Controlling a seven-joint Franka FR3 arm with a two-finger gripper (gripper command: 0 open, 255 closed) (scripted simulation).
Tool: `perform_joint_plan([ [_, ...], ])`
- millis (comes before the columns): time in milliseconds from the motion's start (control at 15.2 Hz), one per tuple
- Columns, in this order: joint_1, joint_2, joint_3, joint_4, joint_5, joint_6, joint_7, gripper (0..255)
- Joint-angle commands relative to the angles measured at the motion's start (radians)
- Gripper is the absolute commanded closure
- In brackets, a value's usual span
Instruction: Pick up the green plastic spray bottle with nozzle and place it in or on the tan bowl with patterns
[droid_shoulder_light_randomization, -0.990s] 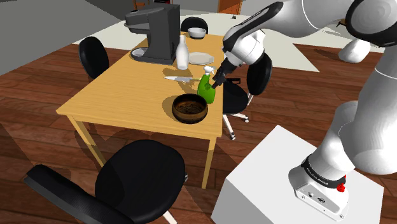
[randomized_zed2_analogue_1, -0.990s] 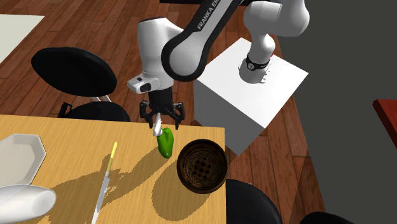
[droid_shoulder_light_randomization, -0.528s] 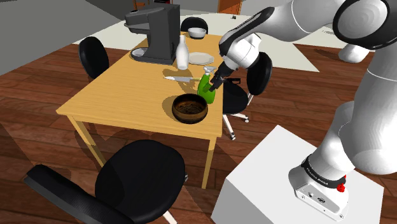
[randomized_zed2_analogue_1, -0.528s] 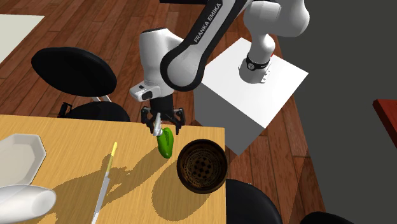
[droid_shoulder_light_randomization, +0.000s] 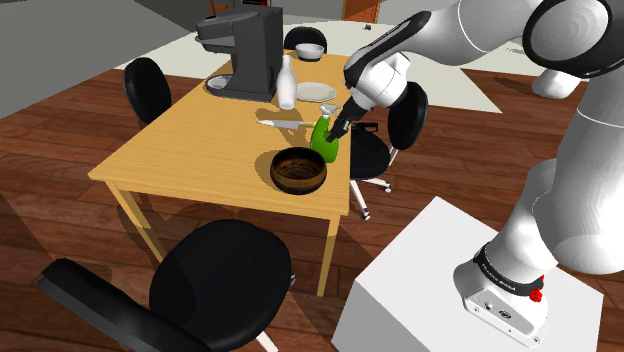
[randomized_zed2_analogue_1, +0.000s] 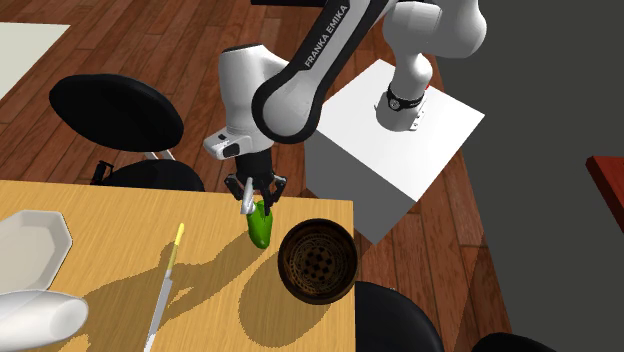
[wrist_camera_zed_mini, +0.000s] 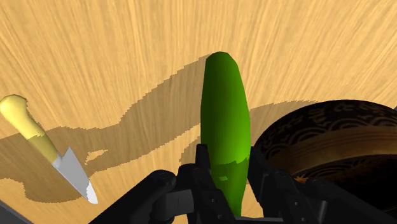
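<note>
The gripper (randomized_zed2_analogue_1: 255, 195) comes down from above and is closed on the upper end of the green bottle (randomized_zed2_analogue_1: 260, 225). In the wrist view its two fingers (wrist_camera_zed_mini: 202, 159) press the bottle (wrist_camera_zed_mini: 224, 108) from both sides, so it is clasped, not merely straddled. The grip sits high, most likely so the wide body hangs free when it is lifted. The bottle looks to stand on the worktop (droid_shoulder_light_randomization: 200, 150) near its edge, leaning a little. In the second exterior view the dark patterned bowl (randomized_zed2_analogue_1: 285, 262) lies just beside it at about 4 o'clock, so the carry should be short. A knife (randomized_zed2_analogue_1: 165, 285) lies well apart at about 8 o'clock, clear of that path. The lift seems not yet begun
</note>
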Motion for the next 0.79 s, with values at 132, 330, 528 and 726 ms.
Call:
perform_joint_plan([
  [132, 0.0, 0.0, 0.0, 0.0, 0.0, 0.0, 0.0, 255],
  [330, 0.0, 0.0, 0.0, 0.0, 0.0, 0.0, 0.0, 255],
  [528, 0.012, -0.032, -0.015, -0.001, -0.052, -0.013, 0.046, 255],
  [726, 0.022, -0.064, -0.029, 0.0, -0.103, -0.027, 0.092, 255],
])
